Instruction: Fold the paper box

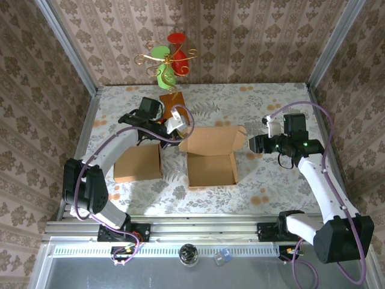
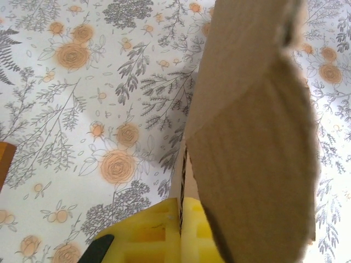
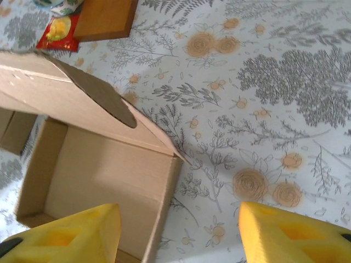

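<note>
Seen from above, the left pincer (image 1: pixel 175 128) is closed on the corner of the raised lid of the paper box (image 1: pixel 210 164). The box lies open on the surface (image 1: pixel 271 96), just beside that pincer. The right pincer (image 1: pixel 251 144) stands open close at the box's other side (if it touches, I cannot tell). In the left wrist view, the brown flap (image 2: pixel 252 153) rises from between the yellow fingers (image 2: pixel 148 238). In the right wrist view, the box lies ahead and to the left of the spread fingers.
</note>
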